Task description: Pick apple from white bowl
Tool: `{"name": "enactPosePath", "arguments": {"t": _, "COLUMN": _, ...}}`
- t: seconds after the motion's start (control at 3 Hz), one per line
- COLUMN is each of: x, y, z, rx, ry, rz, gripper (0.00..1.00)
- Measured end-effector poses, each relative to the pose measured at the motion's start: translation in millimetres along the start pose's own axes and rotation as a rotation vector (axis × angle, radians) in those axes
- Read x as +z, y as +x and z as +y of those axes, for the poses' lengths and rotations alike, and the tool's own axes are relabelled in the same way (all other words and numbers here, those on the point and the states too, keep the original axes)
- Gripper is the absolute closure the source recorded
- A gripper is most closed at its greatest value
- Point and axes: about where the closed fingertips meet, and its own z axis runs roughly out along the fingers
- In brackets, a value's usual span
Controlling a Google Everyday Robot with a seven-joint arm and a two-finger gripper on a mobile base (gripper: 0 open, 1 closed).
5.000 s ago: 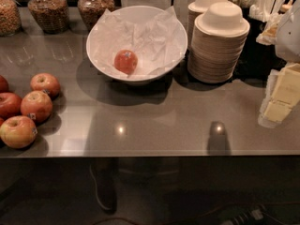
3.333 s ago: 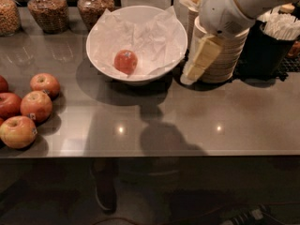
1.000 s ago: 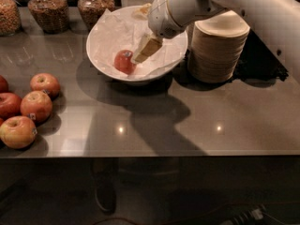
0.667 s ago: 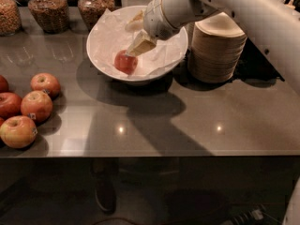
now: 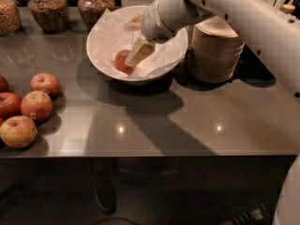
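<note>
**Reaching into the white bowl: hand open at the apple**

The arm (image 5: 234, 13) is extended from the upper right, angled down and to the left across the table (image 5: 187, 121). The wrist is held over the right half of the white bowl (image 5: 140, 78). The hand (image 5: 127, 45) is placed inside the bowl with its fingers spread apart. The near finger (image 5: 139, 52) is laid over the right side of the apple (image 5: 121, 62). The far finger (image 5: 133, 21) is seen higher up, over the crumpled paper liner (image 5: 105, 36). The apple is not enclosed between them. It is seated on the paper at the bottom of the bowl, left of centre.

Surroundings:
- A stack of cream bowls (image 5: 214, 50) is set just right of the white bowl and is partly covered by the arm.
- Three jars (image 5: 48, 8) are lined up behind the bowl, along the back edge.
- A group of mottled apples (image 5: 36, 104) is placed at the left edge, well apart from the bowl.
- The table in front of the bowl is shadowed by the arm.
</note>
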Motion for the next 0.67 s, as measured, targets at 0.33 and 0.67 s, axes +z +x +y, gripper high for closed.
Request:
{"name": "enactPosePath", "arguments": {"t": 0.33, "x": 6.6, "y": 2.3, "z": 4.5, "rx": 0.007, "ry": -0.017, "rz": -0.002, "gripper": 0.28}}
{"name": "enactPosePath", "arguments": {"t": 0.67, "x": 12.8, "y": 4.9, "z": 8.4, "rx": 0.015, "ry": -0.032, "rz": -0.003, "gripper": 0.28}}
